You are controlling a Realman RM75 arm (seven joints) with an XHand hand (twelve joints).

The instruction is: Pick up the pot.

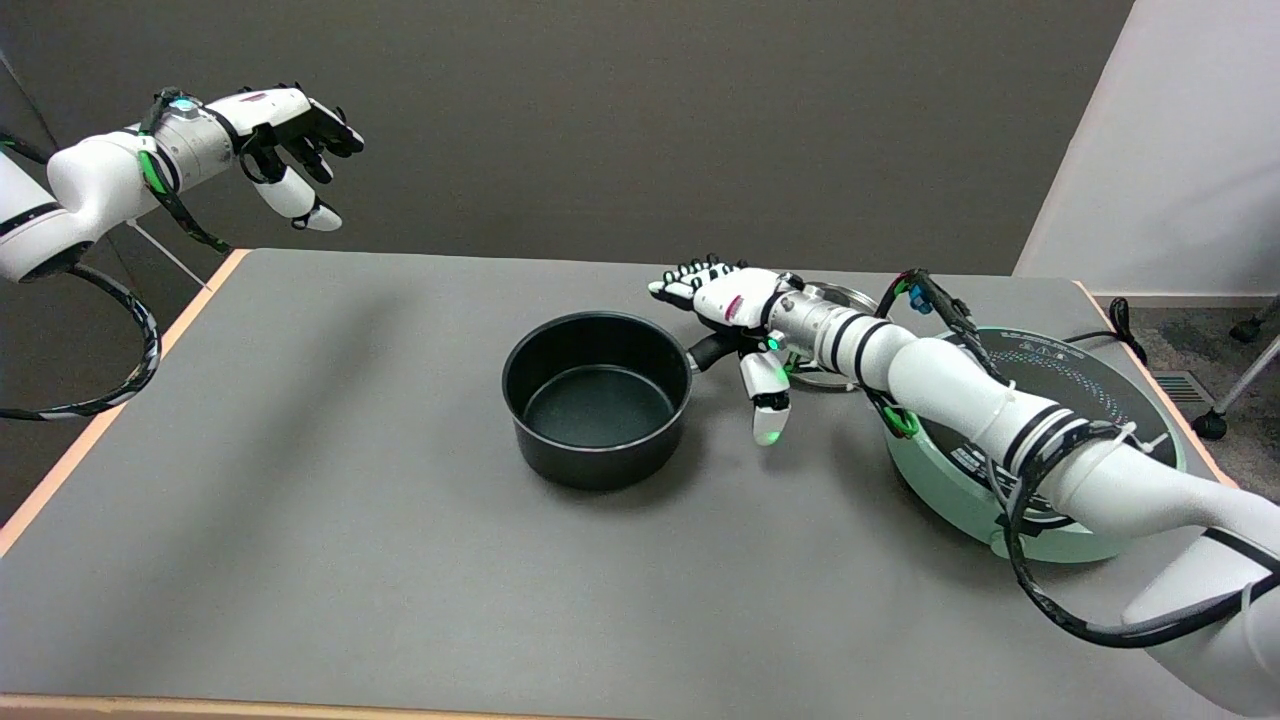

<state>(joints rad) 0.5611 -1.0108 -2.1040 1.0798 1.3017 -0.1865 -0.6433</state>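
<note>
Right hand [735,318] spread above black saucepan [597,396] handle [712,350], holding nothing. Saucepan bowl beyond its fingertips, upright on bench [300,520]. Induction hob [1040,440] under forearm; its printing unreadable.

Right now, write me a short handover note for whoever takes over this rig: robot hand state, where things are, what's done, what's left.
Right robot hand: open, fingers spread above the pot's black handle, thumb hanging down beside it; no grip visible yet.
Black round metal pot: upright and empty, resting mid-table on the grey table.
Round pale green induction cooker: on the table to the pot's right, under the right arm.
Done: the hand has reached the handle.
Left: close on the handle and lift the pot.
</note>
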